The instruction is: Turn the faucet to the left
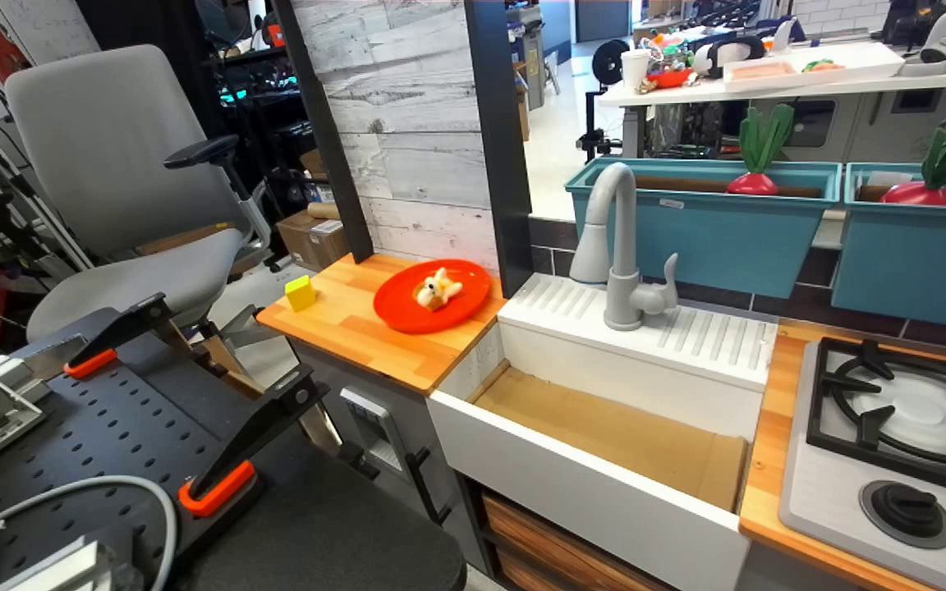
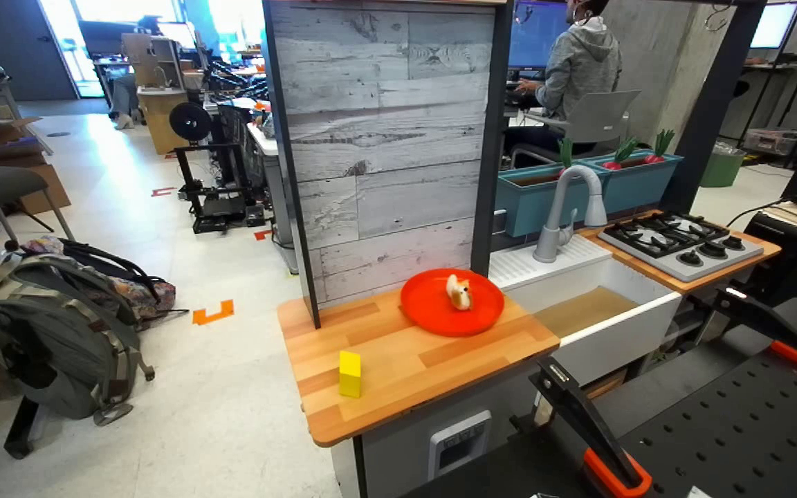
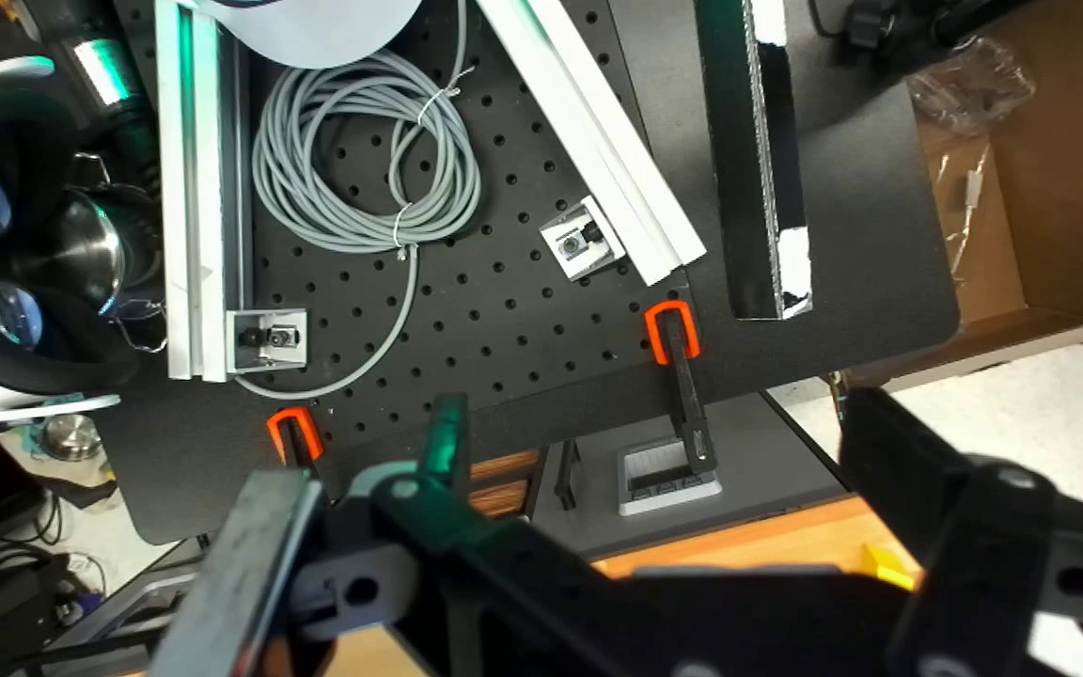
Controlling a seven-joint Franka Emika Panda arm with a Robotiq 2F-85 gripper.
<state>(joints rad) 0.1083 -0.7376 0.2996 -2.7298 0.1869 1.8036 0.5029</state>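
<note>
The faucet (image 1: 625, 222) is a tall grey tap with an arched gooseneck spout. It stands upright on the white ledge behind the sink (image 1: 596, 447), and its small lever (image 1: 670, 283) is on the side away from the red plate. In that view the spout end points left and forward, on the plate side of the base. The faucet also shows in an exterior view (image 2: 552, 225), its spout end pointing right. My gripper (image 3: 656, 411) shows only in the wrist view, fingers wide apart, nothing between them. The faucet is out of the wrist view.
A red plate (image 1: 391, 308) holding a small toy, and a yellow block (image 2: 350, 373), are on the wooden counter. Blue planters (image 1: 703, 238) stand behind the faucet; a stove (image 1: 801, 484) is beside the sink. Orange-handled clamps (image 1: 218, 492) stick out from the black table edge.
</note>
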